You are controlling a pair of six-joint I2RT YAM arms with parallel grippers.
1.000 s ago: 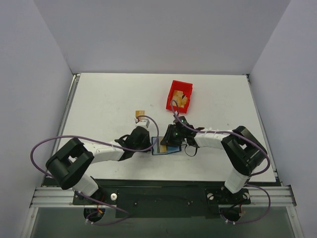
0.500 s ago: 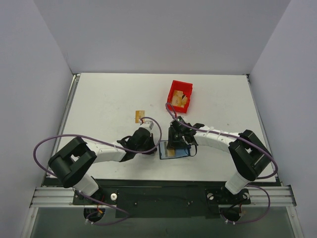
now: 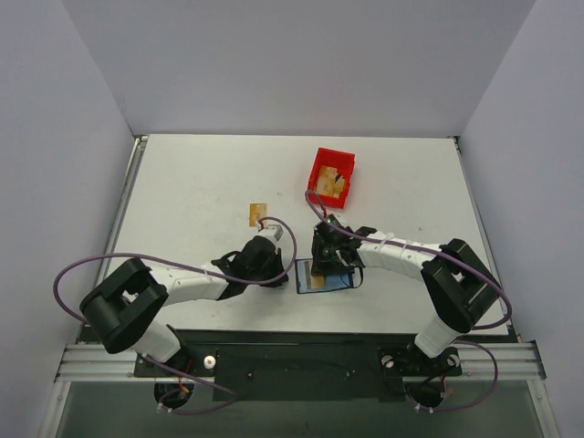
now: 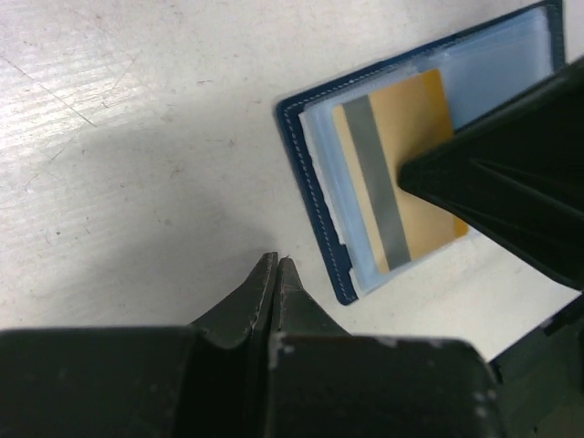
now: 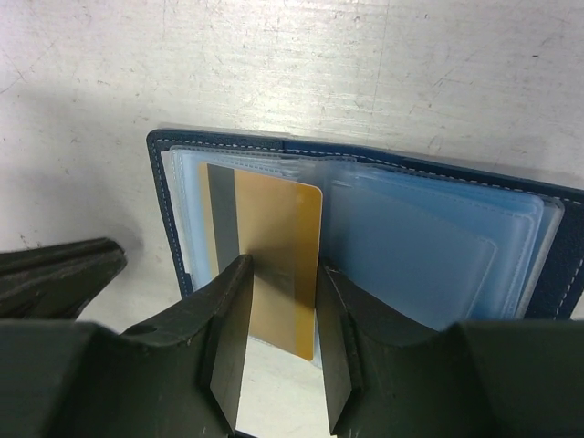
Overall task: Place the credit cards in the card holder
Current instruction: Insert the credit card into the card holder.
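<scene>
Where the white bench (image 3: 182, 182) meets its near edge, both arms are bolted, and each reaches inward toward the middle of that edge. The left arm (image 3: 196, 283) lies low across the bench. Its jaws are clenched on nothing, tips together over bare bench just beside a corner of the wallet (image 3: 326, 278). The right arm (image 3: 392, 255) comes in from the other side and hangs over the wallet, hiding part of it from above.

A red bin (image 3: 330, 175) sits toward the far edge, past the right arm's wrist, with something tan inside. It is well apart from the wallet.

The navy wallet lies open and flat near the middle of the near edge, with its clear blue sleeves facing up. A gold card (image 5: 278, 246) with a dark stripe lies on one half of the wallet. The right jaws stand parted above this card, with one finger (image 5: 233, 338) covering part of it. I cannot tell whether they touch it.

The second card (image 3: 258, 213) lies alone on the bench left of the bin, beyond the left arm.
</scene>
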